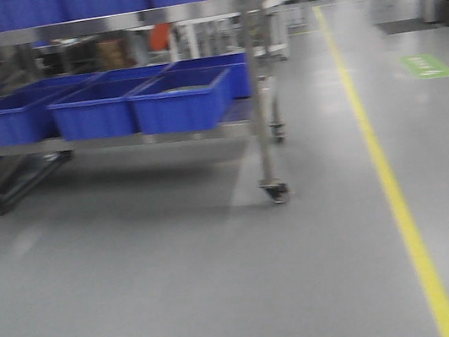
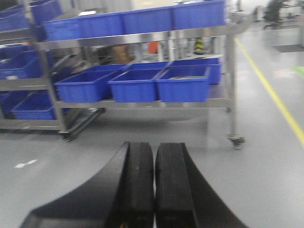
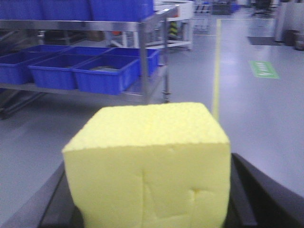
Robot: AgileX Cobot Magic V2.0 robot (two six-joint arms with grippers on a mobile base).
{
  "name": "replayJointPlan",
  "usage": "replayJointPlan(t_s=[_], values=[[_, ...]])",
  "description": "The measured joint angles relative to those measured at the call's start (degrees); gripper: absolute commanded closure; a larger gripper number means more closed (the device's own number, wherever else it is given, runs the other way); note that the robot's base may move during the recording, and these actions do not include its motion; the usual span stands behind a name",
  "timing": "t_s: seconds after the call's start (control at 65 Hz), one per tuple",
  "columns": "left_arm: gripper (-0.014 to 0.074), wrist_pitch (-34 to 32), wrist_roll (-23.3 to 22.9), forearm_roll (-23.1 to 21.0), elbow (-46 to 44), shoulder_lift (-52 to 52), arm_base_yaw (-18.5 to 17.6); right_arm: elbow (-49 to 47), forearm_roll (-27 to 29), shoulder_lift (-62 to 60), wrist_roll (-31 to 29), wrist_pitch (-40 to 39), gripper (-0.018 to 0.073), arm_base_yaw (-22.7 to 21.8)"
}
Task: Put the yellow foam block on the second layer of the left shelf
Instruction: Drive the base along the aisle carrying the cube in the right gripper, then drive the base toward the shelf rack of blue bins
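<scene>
1. Front view: a wheeled steel shelf [image 1: 256,86] stood on the grey floor [image 1: 185,294] at the left. Blue bins [image 1: 182,100] sat in a row along the front edge of its lower layer, the last one near the right corner post. A yellow line [image 1: 389,185] ran along the floor to the right, with a green mark [image 1: 428,65] beyond it. The view was blurred.
2. Left wrist view: the left jaws were clenched, their two black fingers [image 2: 137,180] pressed flat together. They hung above the floor, pointed at the shelf and well apart from it. More bins filled the top layer.
3. Right wrist view: the right jaws grasped the block [image 3: 152,161], with a dark finger showing at each lower side. The block sat upright, its front face creased. It was in the air, well apart from the shelf, whose right corner post stood behind it to the left.
</scene>
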Motion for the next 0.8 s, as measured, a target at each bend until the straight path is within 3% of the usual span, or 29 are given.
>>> replayJointPlan(t_s=[0.8], values=[[0.0460,0.0,0.0,0.0,0.0,0.0,0.0,0.0,0.0,0.0,0.0,0.0,0.0085,0.0]])
